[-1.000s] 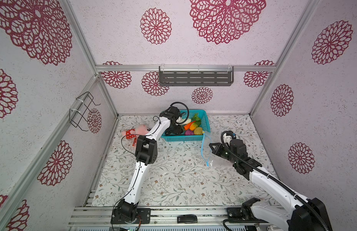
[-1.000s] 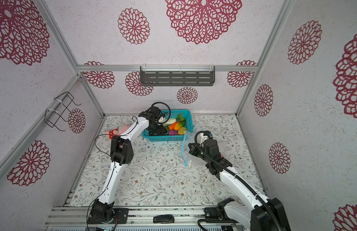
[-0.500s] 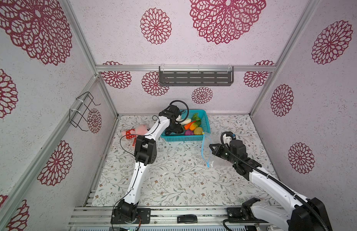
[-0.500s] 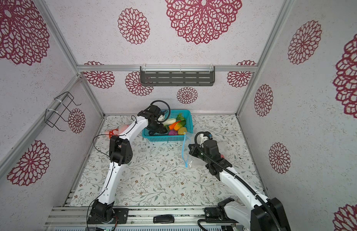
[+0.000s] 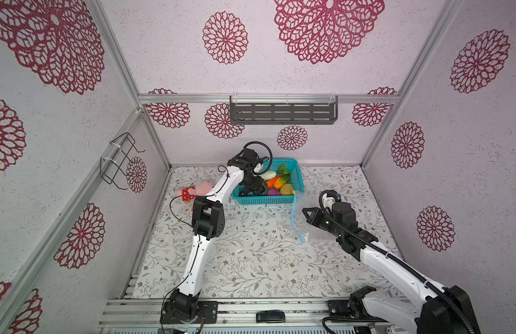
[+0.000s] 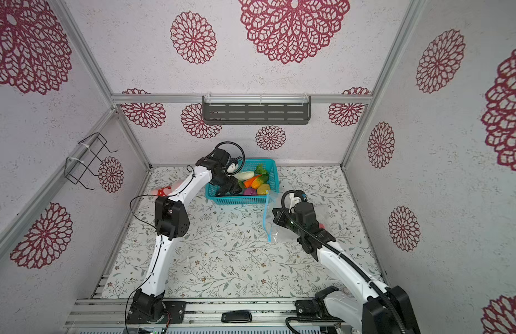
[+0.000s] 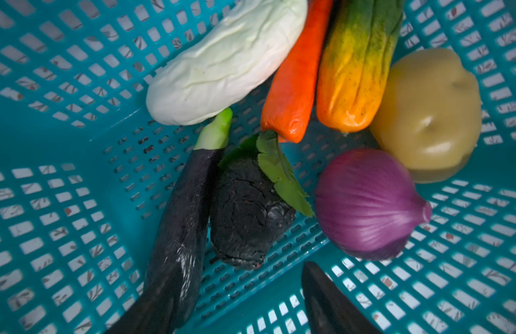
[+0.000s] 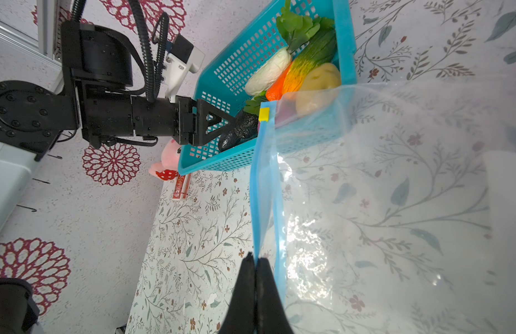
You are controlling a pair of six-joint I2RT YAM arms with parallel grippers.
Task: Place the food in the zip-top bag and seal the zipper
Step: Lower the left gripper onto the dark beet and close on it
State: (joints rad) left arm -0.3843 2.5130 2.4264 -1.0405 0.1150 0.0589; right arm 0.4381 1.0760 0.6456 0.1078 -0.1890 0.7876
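Floral tabletop (image 5: 251, 260): the right gripper (image 8: 255, 260), jaws pressed together, pinches the blue zipper (image 8: 262, 188) of the clear zip-top bag (image 8: 381, 202) just beside a teal basket (image 5: 265, 200). The left gripper (image 5: 254, 187), jaws spread, hangs inside that basket over the food (image 7: 363, 202).

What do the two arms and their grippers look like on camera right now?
The left arm and right arm have white links with black joints. A thin black cable hangs off the left; a ribbed black hose follows the right. The left gripper and right gripper are black, tapering to points; the left one's fingers have triangular cut-outs.
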